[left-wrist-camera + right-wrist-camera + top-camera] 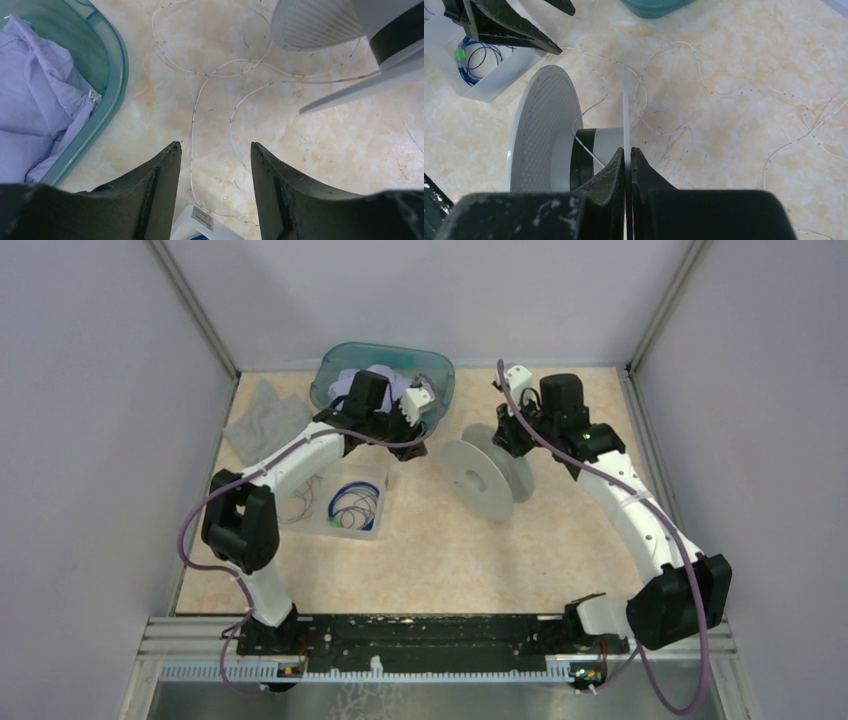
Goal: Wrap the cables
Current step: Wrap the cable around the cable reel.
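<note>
Left gripper [215,147], jaws parted and empty, above the whitish cable [192,120]; right gripper [627,152] pinched tight on the spool [541,130] rim.

Spool [490,478] was held tilted by right gripper | blue cables [355,505] lay coiled in clear tray [376,527], left of spool | teal bin [325,382] holding lilac cloth [386,374] sat behind-left of spool | grey cloth [262,418] lay farther left | right arm [625,495] reached spool's far side.
</note>
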Controlling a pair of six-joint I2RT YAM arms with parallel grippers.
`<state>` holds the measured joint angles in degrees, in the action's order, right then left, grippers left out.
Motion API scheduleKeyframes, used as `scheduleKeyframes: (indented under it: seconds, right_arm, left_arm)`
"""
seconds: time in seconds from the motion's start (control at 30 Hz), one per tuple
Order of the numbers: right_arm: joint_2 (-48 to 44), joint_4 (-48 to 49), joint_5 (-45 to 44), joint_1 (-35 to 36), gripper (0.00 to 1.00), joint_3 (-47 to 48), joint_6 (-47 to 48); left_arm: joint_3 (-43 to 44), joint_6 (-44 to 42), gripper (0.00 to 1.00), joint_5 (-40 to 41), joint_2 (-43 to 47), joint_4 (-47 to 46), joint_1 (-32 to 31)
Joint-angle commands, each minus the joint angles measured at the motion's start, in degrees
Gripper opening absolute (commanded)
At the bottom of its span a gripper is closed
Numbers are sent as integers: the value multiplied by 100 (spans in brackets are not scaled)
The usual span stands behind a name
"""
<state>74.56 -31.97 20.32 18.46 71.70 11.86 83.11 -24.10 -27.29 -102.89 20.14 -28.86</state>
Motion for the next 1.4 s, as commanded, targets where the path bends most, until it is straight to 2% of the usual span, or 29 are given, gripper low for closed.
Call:
scheduleKeyframes:
  seconds: [0.0,0.27,0.43,0.6,0.67,0.77,1.0,1.03,1.37]
  right_arm:
    - [-226,371,-29,-133,0,520,-86]
    - [-258,343,425,-167,0,636,-68]
    - [-270,266,467,-172,0,704,-87]
    - [-310,209,474,-165,0,709,-88]
    - [-327,216,465,-164,0,697,-96]
    - [-333,235,450,-162,0,666,-97]
    - [-322,259,206,-171,0,454,-98]
    - [-320,256,154,-167,0,432,-65]
    - [-223,125,275,-158,0,73,610]
  left_arm:
    - [-245,-110,61,-194,361,-220,184]
    - [-984,-183,76,-541,440,-561,240]
    - [-786,288,85,-1091,-68,-564,236]
    - [-417,569,83,-948,-622,-569,221]
    - [-326,601,79,-1044,-793,-588,207]
    - [-197,729,65,-1269,-1002,-631,182]
    - [19,478,7,-1354,-898,-343,273]
    - [21,429,1,-1289,-799,-296,328]
    - [103,417,0,-830,355,-571,816]
